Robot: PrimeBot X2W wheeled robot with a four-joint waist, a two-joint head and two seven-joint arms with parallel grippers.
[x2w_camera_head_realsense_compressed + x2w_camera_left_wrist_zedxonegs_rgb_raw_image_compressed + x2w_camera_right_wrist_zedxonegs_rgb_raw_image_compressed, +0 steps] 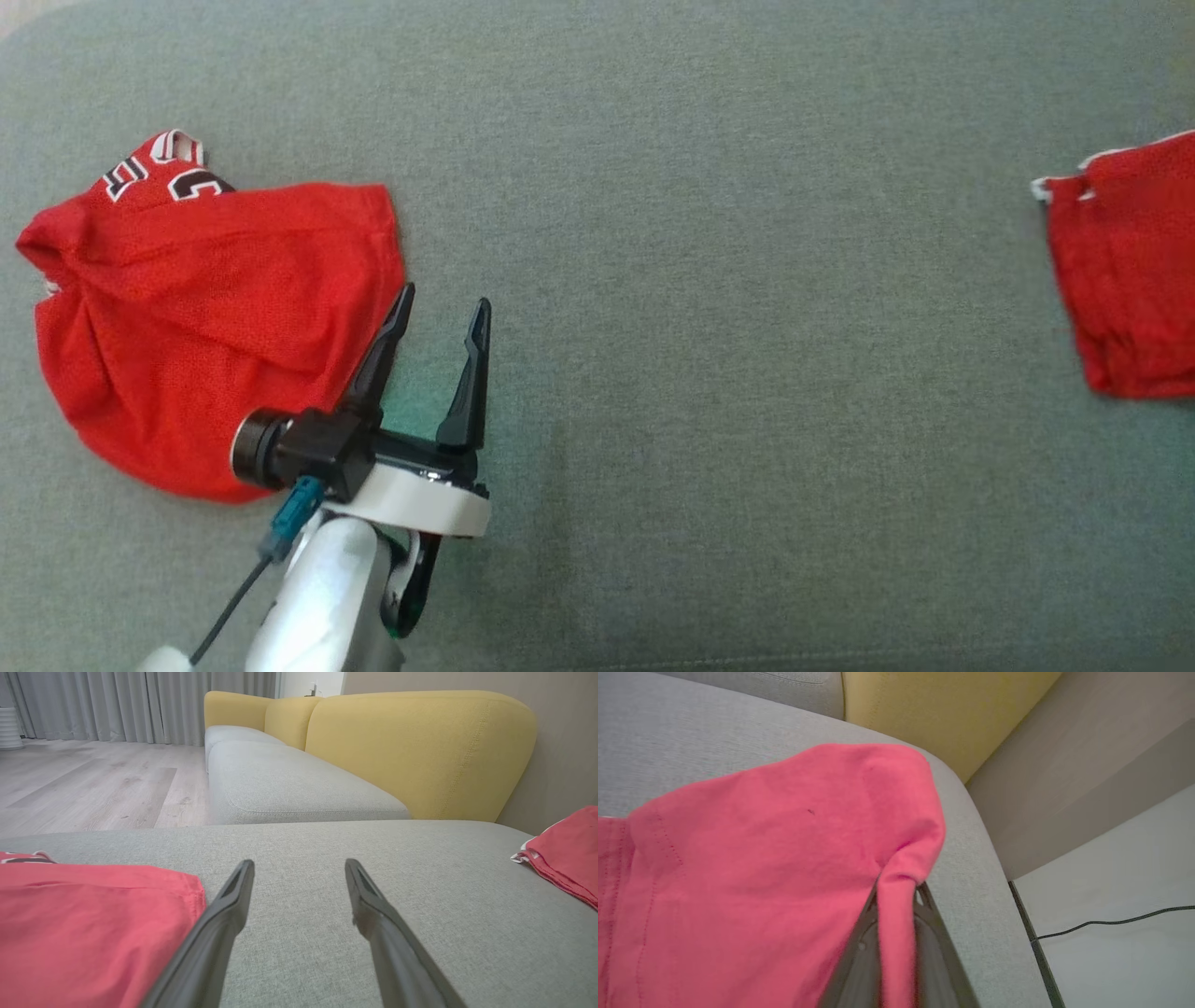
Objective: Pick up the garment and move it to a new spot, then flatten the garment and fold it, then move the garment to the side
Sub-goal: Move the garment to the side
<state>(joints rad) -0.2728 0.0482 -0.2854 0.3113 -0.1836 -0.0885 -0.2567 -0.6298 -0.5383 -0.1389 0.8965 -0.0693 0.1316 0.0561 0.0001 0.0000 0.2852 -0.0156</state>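
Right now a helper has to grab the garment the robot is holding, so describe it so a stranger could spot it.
Two red garments lie on the grey seat. The right garment is at the robot's far right, near the seat's rounded corner, pinched in the shut right gripper. The left garment, beside the open left gripper, bears black-and-white lettering; this one shows none.

Garment (1130, 271), grey seat cushion's (700, 280) right end: cut by picture's edge. Jersey (205, 327), cushion's left end: lettering partly hidden, unreadable.
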